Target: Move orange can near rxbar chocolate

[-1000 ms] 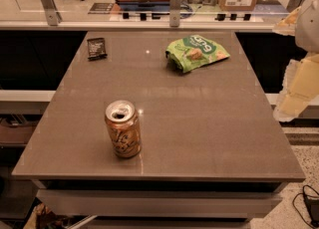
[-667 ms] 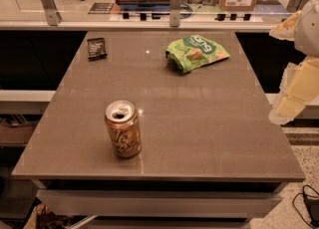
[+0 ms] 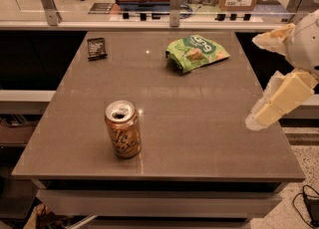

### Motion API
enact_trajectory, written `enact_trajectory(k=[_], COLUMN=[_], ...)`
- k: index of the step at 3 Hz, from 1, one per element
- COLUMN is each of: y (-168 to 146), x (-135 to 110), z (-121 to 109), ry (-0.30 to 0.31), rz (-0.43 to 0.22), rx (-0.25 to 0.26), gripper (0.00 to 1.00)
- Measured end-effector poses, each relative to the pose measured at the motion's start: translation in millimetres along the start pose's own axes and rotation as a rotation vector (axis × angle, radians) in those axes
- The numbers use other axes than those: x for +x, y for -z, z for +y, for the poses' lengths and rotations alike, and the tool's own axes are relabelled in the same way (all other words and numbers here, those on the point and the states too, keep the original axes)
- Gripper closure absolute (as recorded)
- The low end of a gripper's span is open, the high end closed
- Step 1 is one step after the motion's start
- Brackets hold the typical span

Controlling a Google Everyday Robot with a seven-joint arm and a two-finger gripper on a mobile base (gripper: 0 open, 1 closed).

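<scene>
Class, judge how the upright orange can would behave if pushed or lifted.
The orange can stands tall on a narrow base, so a high push probably tips it; then it would likely roll. Its top looks open, so contents might spill. The hand hangs open at the right edge of the table.

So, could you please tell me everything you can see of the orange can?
The orange can is a small metal drink can: orange-brown patterned body, silver top with a dark opening. It stands upright on the grey table, near the front edge, left of centre, and touches only the tabletop. The rxbar chocolate lies far off at the back left corner. The claw hangs open and empty by the table's right edge, well away from the can.
</scene>
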State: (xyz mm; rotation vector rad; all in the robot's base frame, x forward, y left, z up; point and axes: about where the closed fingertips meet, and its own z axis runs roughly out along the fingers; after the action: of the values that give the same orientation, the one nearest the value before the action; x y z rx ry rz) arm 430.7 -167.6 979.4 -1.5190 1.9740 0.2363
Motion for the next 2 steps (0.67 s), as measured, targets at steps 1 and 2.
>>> enact_trajectory(k=[1, 2], y=[-4, -12], x=[-29, -63], z=[5, 10], ry=[-0.012, -0.010], rz=[-0.171, -0.312], rx=[0.005, -0.012], gripper=[0.00, 0.00])
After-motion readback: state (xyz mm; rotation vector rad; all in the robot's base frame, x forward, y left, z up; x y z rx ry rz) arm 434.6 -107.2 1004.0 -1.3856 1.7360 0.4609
